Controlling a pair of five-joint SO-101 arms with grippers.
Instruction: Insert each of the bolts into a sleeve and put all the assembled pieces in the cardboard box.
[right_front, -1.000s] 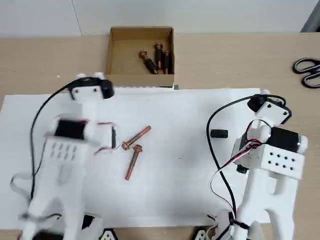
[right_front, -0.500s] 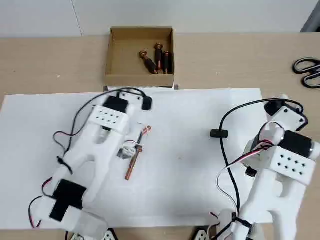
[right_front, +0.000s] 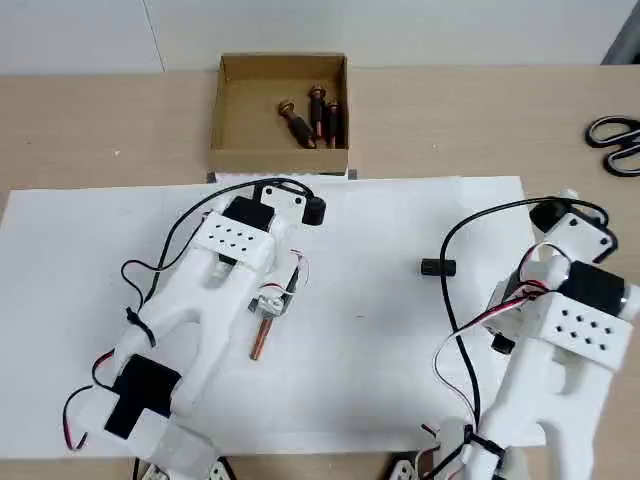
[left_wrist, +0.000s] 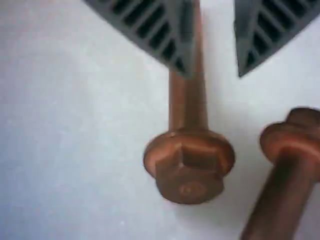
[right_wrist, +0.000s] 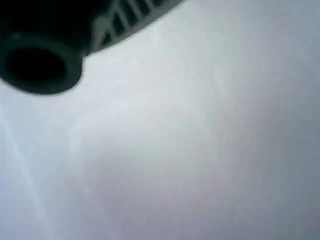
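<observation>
On the table (right_front: 450, 120), on the arms' side of the cardboard box (right_front: 240, 110), the left gripper (left_wrist: 212, 35) stands with fingers (left_wrist: 150, 25) open, astride one bolt (left_wrist: 188, 150). Its shank runs lengthwise through the gap, close against one finger, with the head clear of the tips. A second bolt (left_wrist: 280, 170) lies just beside it.

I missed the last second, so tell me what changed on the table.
The left arm swung in over the sheet and lowered its hand; its open fingers now straddle one bolt, beside the other bolt. The right arm shifted slightly outward. Both bolts, the loose sleeve and the cardboard box stayed put.
</observation>
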